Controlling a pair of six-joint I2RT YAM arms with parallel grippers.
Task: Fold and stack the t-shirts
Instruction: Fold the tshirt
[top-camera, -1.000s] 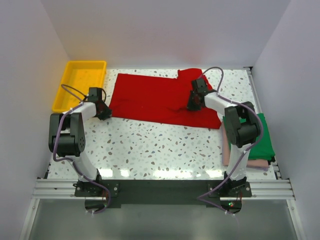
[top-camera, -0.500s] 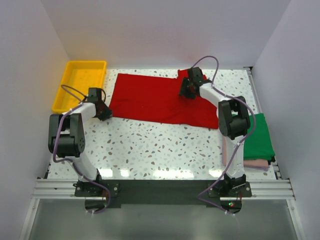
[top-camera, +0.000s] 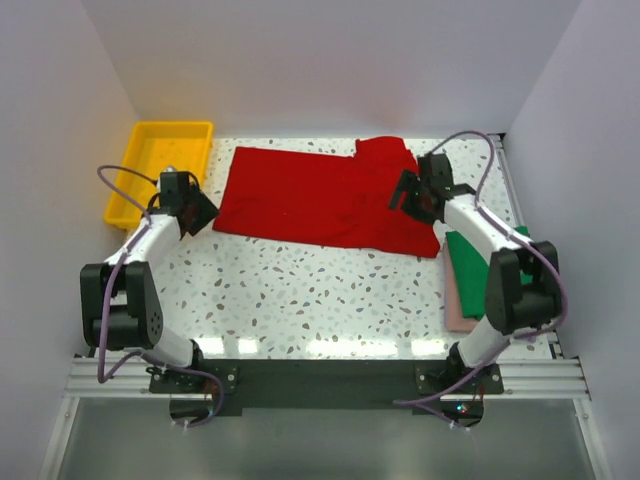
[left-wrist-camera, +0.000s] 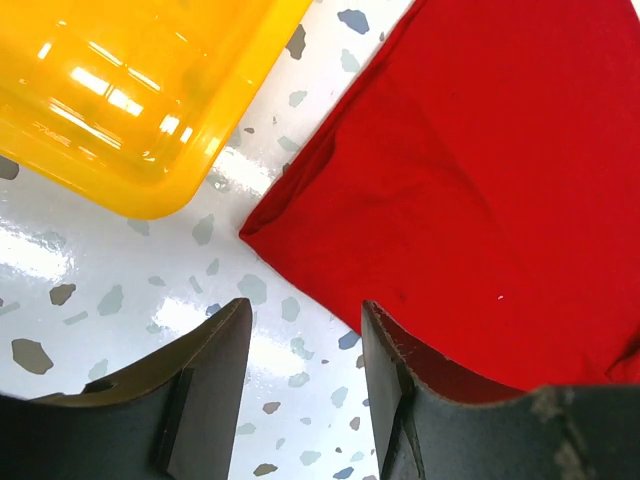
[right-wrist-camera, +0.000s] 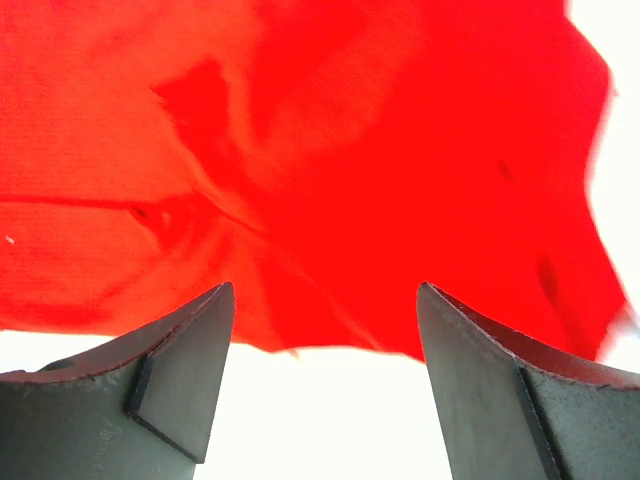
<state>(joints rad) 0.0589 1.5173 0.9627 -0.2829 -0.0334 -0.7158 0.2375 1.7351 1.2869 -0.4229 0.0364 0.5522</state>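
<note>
A red t-shirt lies spread flat across the far half of the table, its right part creased. My left gripper stands open just left of the shirt's near-left corner, with only table between its fingers. Above the shirt's right part my right gripper is open and holds nothing; the red cloth lies just beyond its fingertips. A folded green t-shirt rests on a folded pink one at the right edge, partly hidden by the right arm.
A yellow bin sits at the far left corner of the table, and its corner shows close to my left gripper. White walls close in the table on three sides.
Both grippers have opened and let go of the red shirt. The right arm rose over the shirt's right part. The left gripper rose.
</note>
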